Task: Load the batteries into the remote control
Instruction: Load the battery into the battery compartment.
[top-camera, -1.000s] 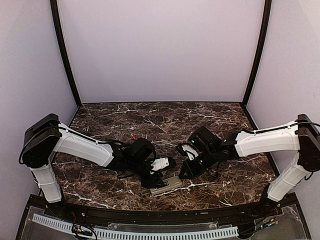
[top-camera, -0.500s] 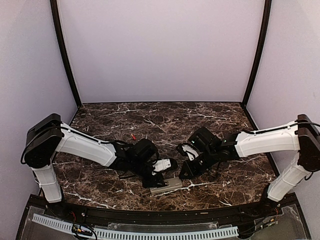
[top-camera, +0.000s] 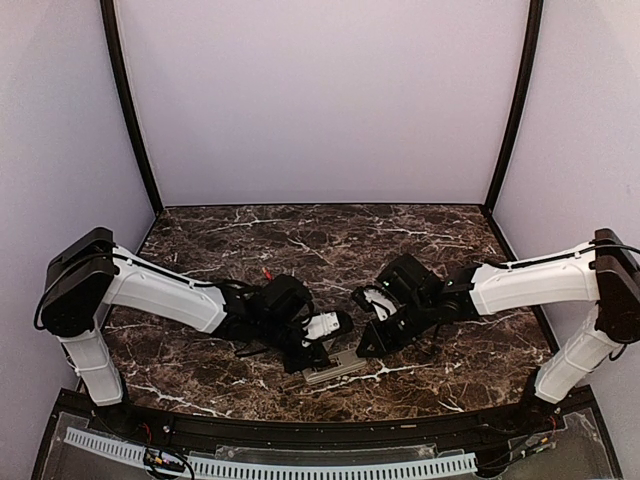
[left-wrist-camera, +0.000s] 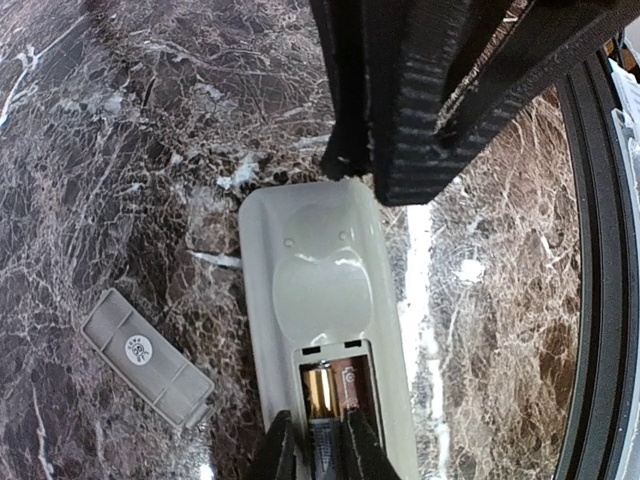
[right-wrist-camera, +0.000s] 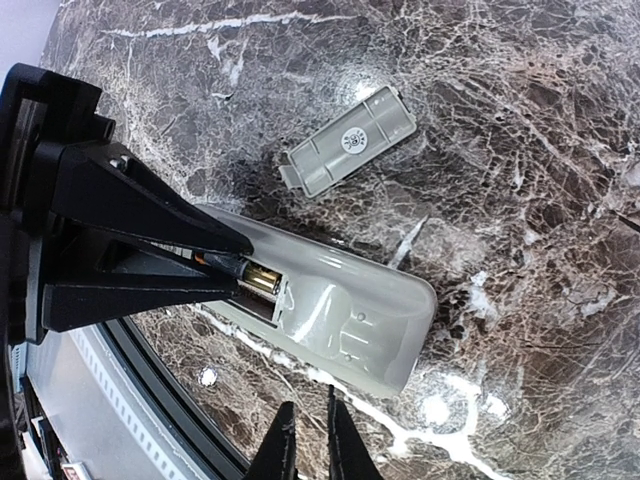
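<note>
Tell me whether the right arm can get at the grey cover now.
Probably yes: the cover lies bare on the table just past the remote, nothing over it. The shut right gripper must open first.

- counter (left-wrist-camera: 100, 150): dark brown marble with white veins
- remote control (left-wrist-camera: 330, 290): greyish-beige back
- battery (left-wrist-camera: 320, 388): brassy gold end
- battery cover (left-wrist-camera: 145, 355): grey, with a round white mark
- left claw (left-wrist-camera: 318, 442) and right claw (right-wrist-camera: 308, 440): black

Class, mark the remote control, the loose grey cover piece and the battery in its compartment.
remote control (left-wrist-camera: 320, 290), left wrist view, greyish back.
cover piece (left-wrist-camera: 139, 349), left wrist view, round label.
battery (left-wrist-camera: 320, 390), left wrist view, gold end.
</note>
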